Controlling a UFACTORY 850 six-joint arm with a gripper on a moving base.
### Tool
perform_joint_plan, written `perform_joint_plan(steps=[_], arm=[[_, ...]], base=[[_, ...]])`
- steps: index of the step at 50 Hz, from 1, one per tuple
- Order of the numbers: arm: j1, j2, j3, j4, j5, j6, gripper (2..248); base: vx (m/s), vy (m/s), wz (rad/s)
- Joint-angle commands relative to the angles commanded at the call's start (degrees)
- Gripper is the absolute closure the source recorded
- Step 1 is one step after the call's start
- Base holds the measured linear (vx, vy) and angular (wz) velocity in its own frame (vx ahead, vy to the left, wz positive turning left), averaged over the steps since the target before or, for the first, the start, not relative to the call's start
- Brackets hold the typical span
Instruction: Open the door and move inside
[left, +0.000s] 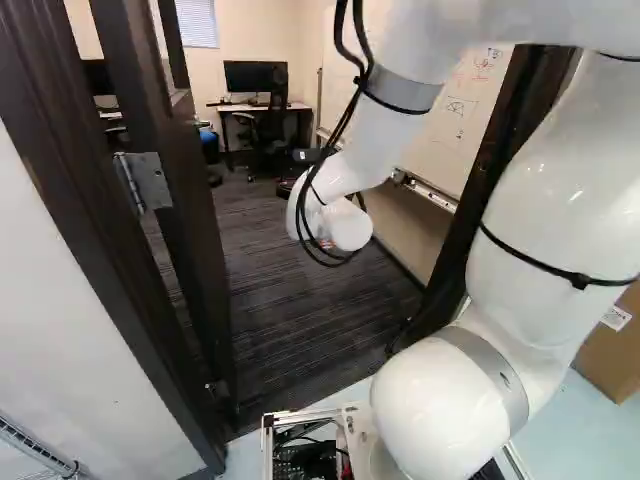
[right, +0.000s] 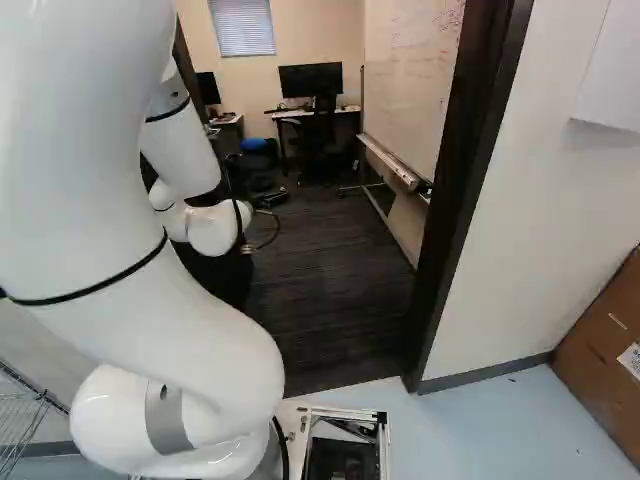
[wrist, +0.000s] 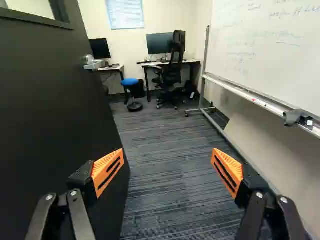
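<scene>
The dark door (left: 185, 215) stands swung inward on its hinge at the left of the left base view. Its black face (wrist: 55, 110) runs close beside one finger in the wrist view, with the silver lever handle (wrist: 93, 63) farther ahead. The arm reaches through the doorway, between the door and the right jamb (right: 465, 190). In the wrist view my gripper (wrist: 167, 170) has its orange-padded fingers wide apart and nothing between them. Whether the near finger touches the door, I cannot tell. The arm's wrist hides the fingers in both base views.
Dark carpet (wrist: 167, 150) lies ahead. A whiteboard (wrist: 265, 55) on a wheeled stand (wrist: 215, 120) lines the side opposite the door. Farther in are a blue stool (wrist: 131, 82), an office chair (wrist: 172, 70) and desks. A cardboard box (right: 605, 345) sits outside, beyond the right jamb.
</scene>
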Motion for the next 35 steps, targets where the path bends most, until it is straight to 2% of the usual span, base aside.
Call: perform_joint_plan(steps=[17, 35], arm=[[-6.61, 6.5, 6.82, -4.2, -2.9, 0.0, 3], [-11.57, 11.37, 11.93, -7.35, -5.08, 0.0, 3]], base=[[0.0, 0.0, 0.0], [0.0, 0.0, 0.0]])
